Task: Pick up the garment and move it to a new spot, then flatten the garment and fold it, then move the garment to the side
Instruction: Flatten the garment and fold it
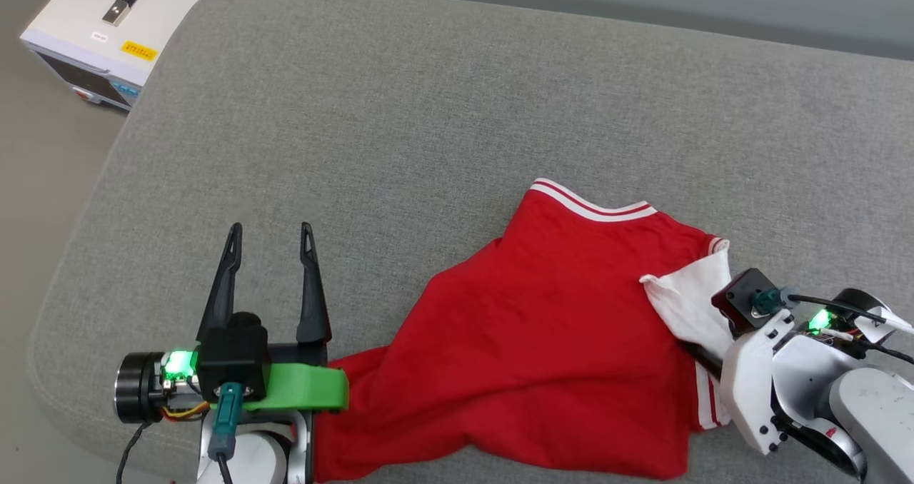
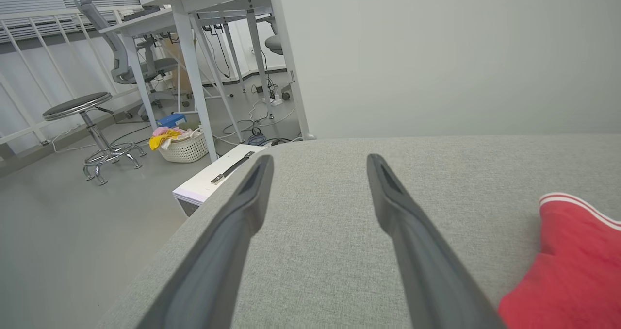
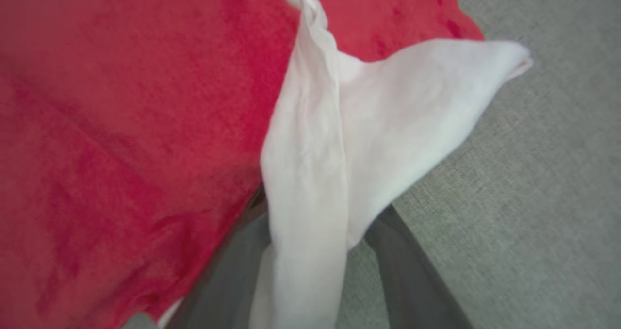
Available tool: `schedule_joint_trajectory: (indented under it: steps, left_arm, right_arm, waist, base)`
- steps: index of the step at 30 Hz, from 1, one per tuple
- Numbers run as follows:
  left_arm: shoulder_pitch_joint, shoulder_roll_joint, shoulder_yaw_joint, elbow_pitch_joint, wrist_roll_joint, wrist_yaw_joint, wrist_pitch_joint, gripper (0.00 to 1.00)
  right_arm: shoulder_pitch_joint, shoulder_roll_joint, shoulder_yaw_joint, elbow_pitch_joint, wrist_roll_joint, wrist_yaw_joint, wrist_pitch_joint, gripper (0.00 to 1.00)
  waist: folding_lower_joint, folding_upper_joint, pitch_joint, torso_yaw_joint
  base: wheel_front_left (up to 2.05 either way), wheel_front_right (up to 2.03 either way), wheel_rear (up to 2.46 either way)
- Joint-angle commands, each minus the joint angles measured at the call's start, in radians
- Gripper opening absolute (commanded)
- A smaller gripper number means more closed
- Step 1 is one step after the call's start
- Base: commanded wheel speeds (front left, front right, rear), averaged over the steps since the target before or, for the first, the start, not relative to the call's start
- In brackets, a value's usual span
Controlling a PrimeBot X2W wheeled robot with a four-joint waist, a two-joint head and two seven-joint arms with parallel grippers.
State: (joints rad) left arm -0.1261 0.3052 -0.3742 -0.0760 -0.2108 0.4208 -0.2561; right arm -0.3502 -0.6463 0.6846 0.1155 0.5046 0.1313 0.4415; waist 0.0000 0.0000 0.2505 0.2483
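The white sleeve (image 3: 310,125) of the shirt (image 1: 543,327) lies between the right tool's (image 3: 315,212) fingers — clamped or not, I cannot tell; left tool (image 1: 270,228) spread wide, empty, over the cushion (image 1: 400,113).

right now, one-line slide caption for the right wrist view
White sleeve of the red garment lying between the right gripper's two dark fingers, grey cushion beneath

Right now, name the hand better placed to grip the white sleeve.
Right: the right hand has the red jersey T-shirt's white sleeve between its fingers; the left hand stands open over grey cushion.
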Motion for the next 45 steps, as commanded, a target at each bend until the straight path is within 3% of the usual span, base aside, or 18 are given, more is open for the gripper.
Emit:
schedule_joint_trajectory:
  steps: [1,6,12,18,26,29,36,38,39,45]
  left_arm:
    - [0.025,-0.013,0.012,0.004,0.017,-0.012,-0.006,1.0]
    - [0.05,-0.03,0.035,0.015,0.043,-0.044,-0.006,1.0]
    - [0.075,-0.046,0.056,0.025,0.066,-0.077,-0.006,1.0]
    - [0.098,-0.065,0.072,0.037,0.078,-0.107,-0.006,1.0]
    - [0.119,-0.091,0.096,0.047,0.093,-0.14,-0.006,1.0]
    - [0.125,-0.102,0.107,0.052,0.102,-0.155,-0.006,1.0]
    - [0.133,-0.117,0.123,0.059,0.116,-0.176,-0.006,1.0]
    - [0.136,-0.12,0.128,0.061,0.12,-0.181,-0.006,1.0]
    - [0.137,-0.121,0.131,0.062,0.122,-0.183,-0.006,1.0]
    - [0.143,-0.125,0.145,0.066,0.134,-0.196,-0.006,1.0]
  right_arm:
    - [-0.004,0.011,-0.01,0.011,-0.014,-0.001,-0.031,0.0]
    - [-0.018,0.047,-0.126,-0.026,-0.017,-0.001,-0.12,0.0]
    - [0.035,0.13,-0.342,-0.06,0.073,-0.001,-0.19,0.0]
    - [0.144,0.211,-0.587,-0.019,0.148,-0.001,-0.247,0.0]
    - [0.278,0.293,-0.845,0.12,0.199,-0.001,-0.313,0.0]
    - [0.323,0.322,-0.943,0.224,0.201,-0.001,-0.341,0.0]
    - [0.368,0.357,-1.045,0.386,0.144,-0.001,-0.36,0.0]
    - [0.368,0.365,-1.055,0.408,0.122,-0.001,-0.367,0.3]
    - [0.364,0.369,-1.06,0.409,0.111,-0.001,-0.38,1.0]
    - [0.362,0.361,-1.088,0.289,-0.012,-0.001,-0.495,1.0]
  waist:
    - [0.0,0.0,-0.023,-0.019]
    - [0.0,0.0,-0.068,-0.051]
    - [0.0,0.0,-0.114,-0.086]
    - [0.0,0.0,-0.131,-0.107]
    - [0.0,0.0,-0.135,-0.12]
    - [0.0,0.0,-0.138,-0.122]
    - [0.0,0.0,-0.145,-0.123]
    - [0.0,0.0,-0.147,-0.126]
    - [0.0,0.0,-0.149,-0.127]
    - [0.0,0.0,-0.165,-0.134]
  base:
    - [0.0,0.0,0.0]
    - [0.0,0.0,0.0]
    - [0.0,0.0,0.0]
    - [0.0,0.0,0.0]
    - [0.0,0.0,0.0]
    - [0.0,0.0,0.0]
    - [0.0,0.0,0.0]
    - [0.0,0.0,0.0]
    - [0.0,0.0,0.0]
    - [0.0,0.0,0.0]
